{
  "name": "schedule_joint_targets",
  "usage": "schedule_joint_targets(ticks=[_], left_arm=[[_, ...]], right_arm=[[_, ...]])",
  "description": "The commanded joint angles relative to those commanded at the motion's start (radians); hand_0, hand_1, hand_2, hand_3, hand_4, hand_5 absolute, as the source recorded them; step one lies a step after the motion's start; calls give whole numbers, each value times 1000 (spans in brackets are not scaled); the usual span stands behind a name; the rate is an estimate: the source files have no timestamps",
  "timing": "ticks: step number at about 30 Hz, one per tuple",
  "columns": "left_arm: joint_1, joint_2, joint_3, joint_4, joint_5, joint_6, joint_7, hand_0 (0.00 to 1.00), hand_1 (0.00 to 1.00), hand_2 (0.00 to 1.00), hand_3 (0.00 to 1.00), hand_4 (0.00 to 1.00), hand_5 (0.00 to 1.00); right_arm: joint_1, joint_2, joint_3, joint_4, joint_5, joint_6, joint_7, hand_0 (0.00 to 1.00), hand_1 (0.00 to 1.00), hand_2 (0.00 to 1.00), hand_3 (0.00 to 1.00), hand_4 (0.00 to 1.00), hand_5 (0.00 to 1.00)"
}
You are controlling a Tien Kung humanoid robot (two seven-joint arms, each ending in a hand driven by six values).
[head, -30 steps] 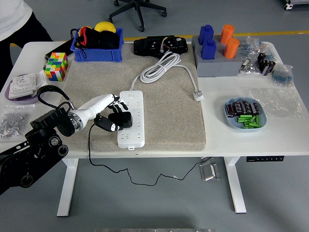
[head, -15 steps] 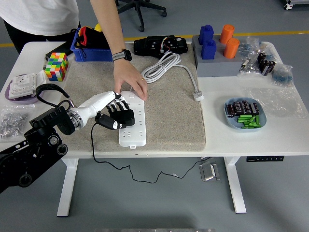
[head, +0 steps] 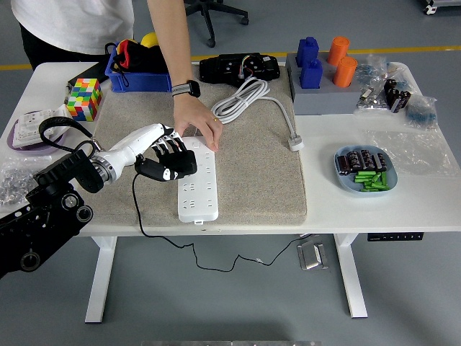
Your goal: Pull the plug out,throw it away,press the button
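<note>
My left hand [head: 164,153] grips the black plug [head: 175,165] left of centre; a person's hand [head: 197,122] presses the power strip [head: 197,177].

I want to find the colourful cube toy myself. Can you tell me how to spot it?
Start at the beige felt mat covering the middle of the white table and go to its far left corner. Just off that corner, to the left of the blue plastic bin, stands the multicoloured puzzle cube. It is the only thing there chequered in red, green, yellow and blue squares.
</note>
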Motion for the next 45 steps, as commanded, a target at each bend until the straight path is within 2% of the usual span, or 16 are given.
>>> schedule_joint_targets(ticks=[5, 10, 11, 14, 16, 17, 22, 23, 28, 29, 36, 45], left_arm=[[-14, 8, -21, 89, 8, 20, -17, 435, 334, 324, 518, 641, 2], [-23, 1, -19, 140, -1, 32, -25, 435, 334, 324, 518, 641, 2], [-24, -1, -17, 145, -5, 35, -24, 451, 449, 436, 576, 691, 2], [-27, -8, -10, 157, -18, 41, -26, 451, 449, 436, 576, 691, 2], [-29, -10, -6, 163, -18, 43, -25, 451, 449, 436, 576, 691, 2], [-30, -11, -5, 165, -20, 42, -25, 548, 564, 554, 604, 733, 2], [-31, -9, 2, 170, -28, 39, -19, 548, 564, 554, 604, 733, 2], [-31, -9, 3, 171, -28, 39, -18, 585, 641, 630, 726, 784, 2], [-31, -10, 8, 180, -31, 34, -14, 585, 641, 630, 726, 784, 2], [-30, -10, 7, 179, -31, 34, -15, 607, 663, 675, 775, 805, 2], [-38, -7, 24, 181, -37, 31, -13, 615, 663, 678, 775, 805, 2], [-54, -7, 52, 144, -58, 30, -13, 616, 655, 670, 774, 800, 2]], right_arm=[[0, -6, -7, -1, 1, 0, 0, 767, 729, 724, 713, 883, 658], [2, -10, -14, -2, 2, 0, 0, 767, 729, 724, 713, 883, 658], [3, -11, -16, -2, 3, 0, 0, 767, 729, 724, 713, 883, 658], [6, -14, -22, -1, 5, 0, 0, 767, 729, 724, 713, 883, 658], [7, -17, -28, -1, 6, 0, 0, 767, 729, 724, 713, 883, 658], [7, -18, -30, -1, 6, 0, 0, 767, 729, 724, 713, 883, 658], [6, -23, -40, -3, 8, 0, 0, 767, 729, 724, 713, 883, 658], [5, -24, -41, -4, 8, 1, 0, 767, 729, 724, 713, 883, 658], [4, -28, -54, -4, 10, 1, 0, 767, 729, 724, 713, 883, 658], [6, -29, -58, -4, 11, 1, 0, 767, 729, 724, 713, 883, 658], [5, -36, -80, -1, 17, 1, 0, 767, 729, 724, 713, 883, 658], [-5, -38, -107, 2, 20, 1, 0, 767, 729, 724, 713, 883, 658]])
